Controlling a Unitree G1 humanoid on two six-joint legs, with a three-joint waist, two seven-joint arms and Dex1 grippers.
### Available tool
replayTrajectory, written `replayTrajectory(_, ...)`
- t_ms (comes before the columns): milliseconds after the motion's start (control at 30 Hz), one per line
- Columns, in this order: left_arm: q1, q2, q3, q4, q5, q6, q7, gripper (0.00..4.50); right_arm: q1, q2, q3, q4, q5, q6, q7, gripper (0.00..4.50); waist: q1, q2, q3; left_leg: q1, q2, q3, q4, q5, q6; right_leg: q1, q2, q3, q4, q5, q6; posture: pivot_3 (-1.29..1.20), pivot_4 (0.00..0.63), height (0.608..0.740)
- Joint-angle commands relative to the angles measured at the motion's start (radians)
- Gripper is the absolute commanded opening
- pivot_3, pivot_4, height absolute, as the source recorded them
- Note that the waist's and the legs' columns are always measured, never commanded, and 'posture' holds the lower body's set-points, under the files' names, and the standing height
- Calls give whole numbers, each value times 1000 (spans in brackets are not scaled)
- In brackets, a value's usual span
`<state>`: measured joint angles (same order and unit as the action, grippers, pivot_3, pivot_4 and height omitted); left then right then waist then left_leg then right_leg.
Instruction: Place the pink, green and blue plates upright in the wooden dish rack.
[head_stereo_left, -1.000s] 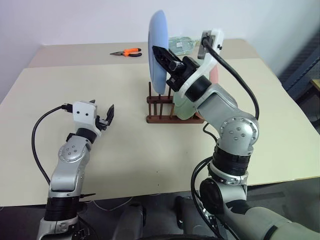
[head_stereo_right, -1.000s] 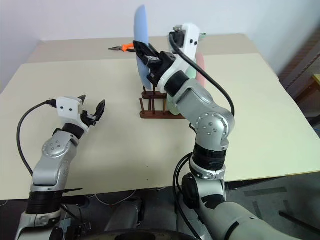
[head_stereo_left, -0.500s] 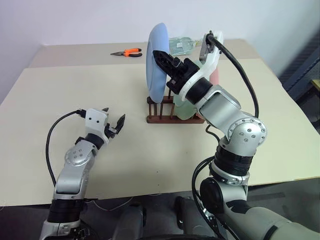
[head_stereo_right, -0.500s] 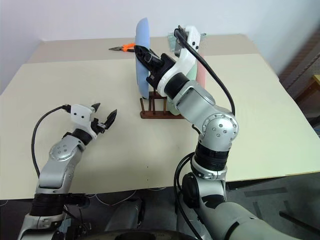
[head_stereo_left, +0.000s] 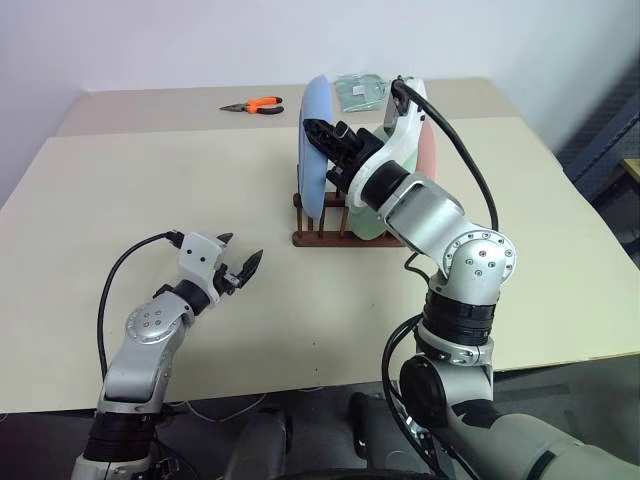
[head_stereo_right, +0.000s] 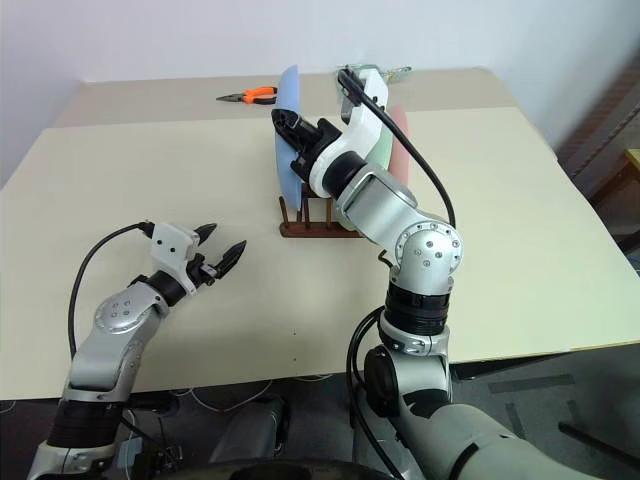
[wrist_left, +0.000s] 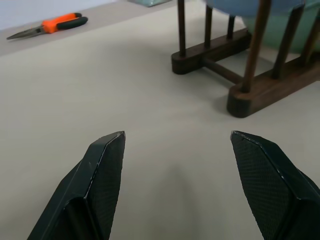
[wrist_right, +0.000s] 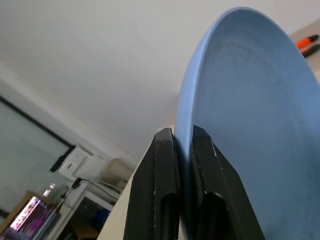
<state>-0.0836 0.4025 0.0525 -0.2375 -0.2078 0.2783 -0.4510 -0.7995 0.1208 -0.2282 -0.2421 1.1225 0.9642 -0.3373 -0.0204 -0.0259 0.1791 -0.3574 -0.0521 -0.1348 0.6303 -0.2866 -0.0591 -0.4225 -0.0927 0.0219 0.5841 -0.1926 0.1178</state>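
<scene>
While the left pincer (head_stereo_left: 243, 270) hovers nearest the robot over bare worktop (head_stereo_left: 120, 220), its two black fingers stand spread wide with nothing between them, pointing toward the wooden dish rack (head_stereo_left: 320, 225). Farther back, near the middle of the worktop, the rack stands with its thin pegs upright. The blue plate (head_stereo_left: 315, 150) is on edge at the rack's left end, its lower rim down among the pegs; whether it rests on the rails cannot be told. The right pincer (head_stereo_left: 318, 128) is closed on the upper part of that plate's rim, one finger on each face, as the right wrist view confirms. Just beside it to the right, the green plate (head_stereo_left: 365, 222) stands upright in the rack, and the pink plate (head_stereo_left: 428, 150) stands behind the right arm. Beyond, orange-handled pliers (head_stereo_left: 252, 104) lie near the far edge.
</scene>
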Motion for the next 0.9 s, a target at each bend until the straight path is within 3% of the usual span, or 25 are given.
replayTrajectory(33,-3,-6,-15,-68,-5,24,4,3432,-34,-2,9,-7,16,-22,-2,0,-1,0,0,0,0,0,0,0,0,0,0,0,0,0,0,0,150,740)
replayTrajectory(133,-5,-1,-17,-80,-2,40,0,3432,-49,-20,20,20,-11,-31,10,0,-1,0,0,0,0,0,0,0,0,0,0,0,0,0,0,0,150,740)
replayTrajectory(167,-7,0,-18,-84,-2,46,-1,3483,-56,-30,26,29,-27,-37,20,748,-1,0,0,0,0,0,0,0,0,0,0,0,0,0,0,0,150,740)
replayTrajectory(233,-12,0,-18,-91,-4,57,-1,3483,-69,-62,50,38,-73,-50,54,1436,0,0,0,0,0,0,0,0,0,0,1,0,0,0,0,0,150,740)
replayTrajectory(367,-15,0,-17,-103,-9,74,-3,3483,-94,-182,156,17,-239,-116,204,3418,2,0,0,0,0,1,0,0,0,0,0,0,-1,0,0,0,150,740)
replayTrajectory(500,-13,-1,-22,-114,-11,88,-8,3483,-118,-386,307,-55,-470,-274,443,3418,1,0,0,0,0,1,0,0,0,1,0,0,-2,0,0,0,150,740)
replayTrajectory(633,-23,-4,-45,-120,-9,98,-17,3483,-96,-527,284,-87,-550,-350,579,3418,3,0,0,0,0,1,0,0,0,1,0,0,-2,0,0,0,150,740)
replayTrajectory(733,-30,-1,-59,-114,-11,99,-38,3483,-35,-657,233,-141,-530,-347,724,2582,9,0,0,0,0,1,1,0,0,3,0,0,-4,0,0,0,150,740)
replayTrajectory(900,-35,21,-88,-109,-47,107,-127,3483,164,-959,116,-267,-450,-239,954,109,13,0,0,-1,0,1,2,-2,3,6,-1,0,-7,-2,-2,0,150,740)
